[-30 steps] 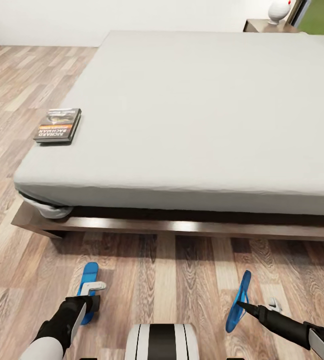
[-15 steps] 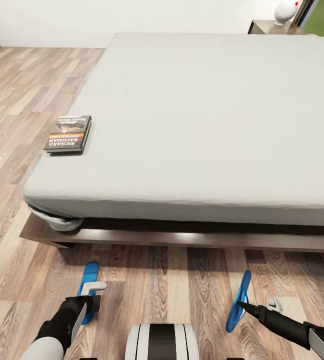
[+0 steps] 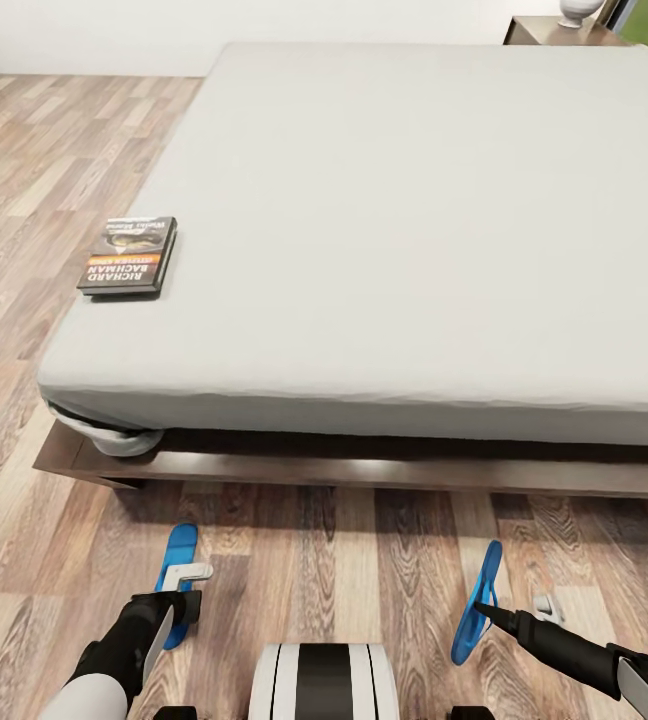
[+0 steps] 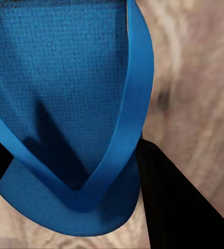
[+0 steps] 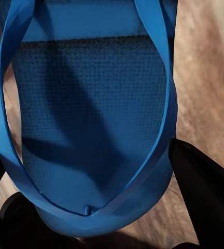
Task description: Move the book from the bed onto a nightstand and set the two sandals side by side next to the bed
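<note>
The book (image 3: 127,256), dark with an orange band, lies near the left edge of the bed's pale grey mattress (image 3: 414,220). Low in the head view, my left gripper (image 3: 184,592) is shut on one blue sandal (image 3: 179,552), held on edge above the wood floor. My right gripper (image 3: 482,607) is shut on the other sandal (image 3: 478,600), which hangs on edge. Each wrist view is close on its blue sole and straps: the left sandal (image 4: 65,104) with a black finger (image 4: 169,207) beside it, the right sandal (image 5: 91,129) with a black finger (image 5: 205,197) beside it.
The bed's dark wooden frame (image 3: 364,470) runs across in front of me, with plank floor (image 3: 344,540) between it and my base. A nightstand (image 3: 554,32) with a white object (image 3: 576,10) on it stands at the far right corner. Open floor lies left of the bed.
The whole head picture has shifted a little, so the camera moved: the bed and book sit slightly differently in view. Both grippers keep their hold on the sandals.
</note>
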You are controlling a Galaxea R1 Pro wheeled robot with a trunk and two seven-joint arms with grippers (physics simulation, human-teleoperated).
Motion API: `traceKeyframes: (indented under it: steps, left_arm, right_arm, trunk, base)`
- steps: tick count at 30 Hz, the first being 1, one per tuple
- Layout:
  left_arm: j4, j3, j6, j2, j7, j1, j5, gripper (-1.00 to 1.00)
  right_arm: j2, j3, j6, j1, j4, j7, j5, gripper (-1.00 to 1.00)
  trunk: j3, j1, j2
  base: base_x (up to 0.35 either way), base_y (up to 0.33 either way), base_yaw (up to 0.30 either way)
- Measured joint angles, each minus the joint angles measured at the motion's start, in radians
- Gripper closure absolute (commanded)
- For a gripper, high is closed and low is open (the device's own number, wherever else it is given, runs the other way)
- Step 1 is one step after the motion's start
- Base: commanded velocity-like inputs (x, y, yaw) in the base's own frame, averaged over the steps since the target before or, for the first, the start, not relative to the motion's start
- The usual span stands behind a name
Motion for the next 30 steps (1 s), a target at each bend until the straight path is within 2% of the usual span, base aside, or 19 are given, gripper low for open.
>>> traceKeyframes:
  steps: [10, 15, 30]
  left_arm:
    - [0.000, 0.000, 0.000, 0.000, 0.000, 0.000, 0.000, 1.00]
    - [0.000, 0.000, 0.000, 0.000, 0.000, 0.000, 0.000, 1.00]
    - [0.000, 0.000, 0.000, 0.000, 0.000, 0.000, 0.000, 1.00]
  right_arm:
    - [0.000, -0.001, 0.000, 0.000, 0.000, 0.000, 0.000, 1.00]
    - [0.000, 0.000, 0.000, 0.000, 0.000, 0.000, 0.000, 1.00]
    - [0.000, 0.000, 0.000, 0.000, 0.000, 0.000, 0.000, 1.00]
  trunk:
    - [0.000, 0.000, 0.000]
    - [-0.019, 0.002, -0.001]
    - [-0.023, 0.003, -0.001]
  base:
    - [0.000, 0.000, 0.000]
    - [0.000, 0.000, 0.000]
    - [0.000, 0.000, 0.000]
